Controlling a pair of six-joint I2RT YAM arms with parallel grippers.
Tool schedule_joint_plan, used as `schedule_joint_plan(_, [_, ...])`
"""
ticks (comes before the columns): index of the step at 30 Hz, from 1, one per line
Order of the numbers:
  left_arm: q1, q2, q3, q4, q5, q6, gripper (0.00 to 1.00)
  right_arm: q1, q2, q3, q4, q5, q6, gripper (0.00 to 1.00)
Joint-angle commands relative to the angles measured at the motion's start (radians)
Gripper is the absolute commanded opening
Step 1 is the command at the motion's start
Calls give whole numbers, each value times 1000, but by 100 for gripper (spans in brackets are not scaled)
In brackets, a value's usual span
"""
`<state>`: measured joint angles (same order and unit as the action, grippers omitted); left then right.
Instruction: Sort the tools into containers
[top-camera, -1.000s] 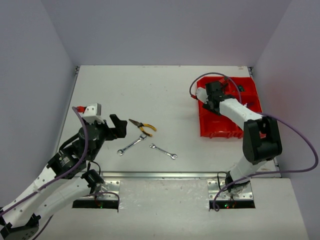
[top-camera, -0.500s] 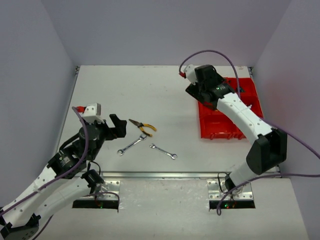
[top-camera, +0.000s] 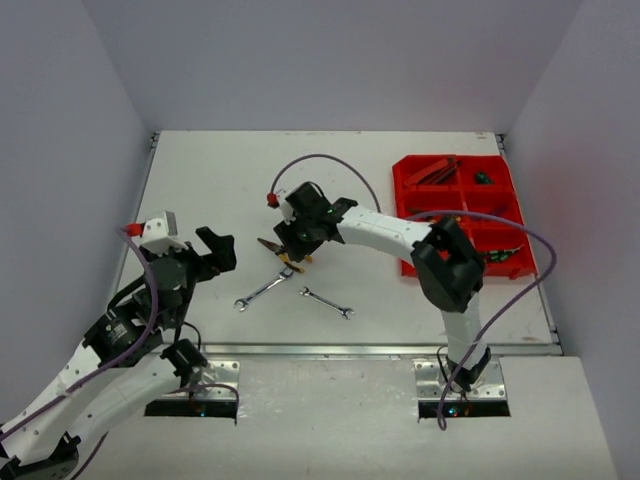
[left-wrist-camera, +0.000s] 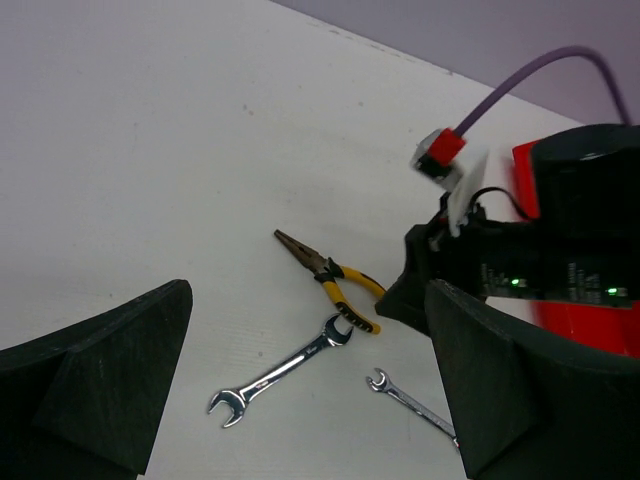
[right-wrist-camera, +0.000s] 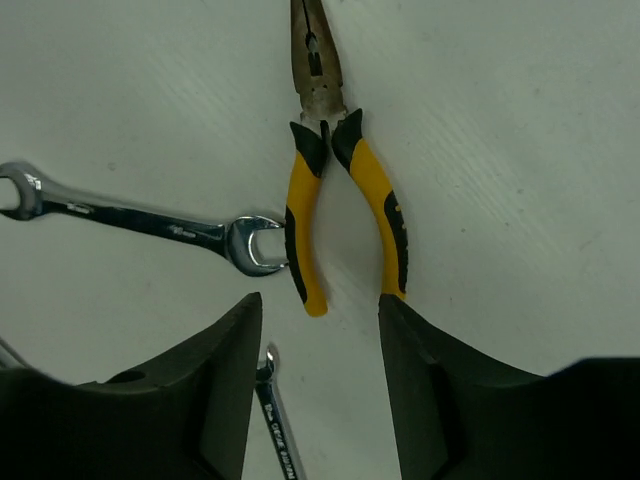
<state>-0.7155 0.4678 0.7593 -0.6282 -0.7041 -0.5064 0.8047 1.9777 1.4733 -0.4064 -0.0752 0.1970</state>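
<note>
Right claw (right-wrist-camera: 318, 310) hovers spread and empty just above the yellow-handled pliers (right-wrist-camera: 300, 230), their handle ends pointing into its gap, nose away: lined up, I judge, to pinch both handles together. A wrench (right-wrist-camera: 150, 222) beside it touches one handle. The red tray (top-camera: 470, 157) sits on the tabletop (top-camera: 220, 170) well to the right of it. Left claw (left-wrist-camera: 300, 370) hangs spread, empty, apart

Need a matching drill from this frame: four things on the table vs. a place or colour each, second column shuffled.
1 pliers
2 long wrench
3 short wrench
4 tray

A red, far right
B lying apart from the other tools
C yellow handles, under the open right end effector
D open end at a pliers handle

Pairs: 1-C, 2-D, 3-B, 4-A
</note>
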Motion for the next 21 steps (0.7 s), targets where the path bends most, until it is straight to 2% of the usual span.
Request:
schedule_joint_plan(1, [-1, -14, 26, 15, -42, -23, 100, 1, 138, 200, -118, 77, -23, 44])
schedule_joint_plan(4, [-1, -2, 26, 20, -31, -18, 100, 13, 207, 276, -168, 132, -73, 44])
schedule_joint_plan(12, [-1, 44, 28, 29, 1, 1, 100, 16, 229, 287, -162, 166, -118, 43])
schedule_joint_plan(21, [-1, 48, 26, 36, 13, 8, 100, 16, 303, 320, -219, 85, -143, 36])
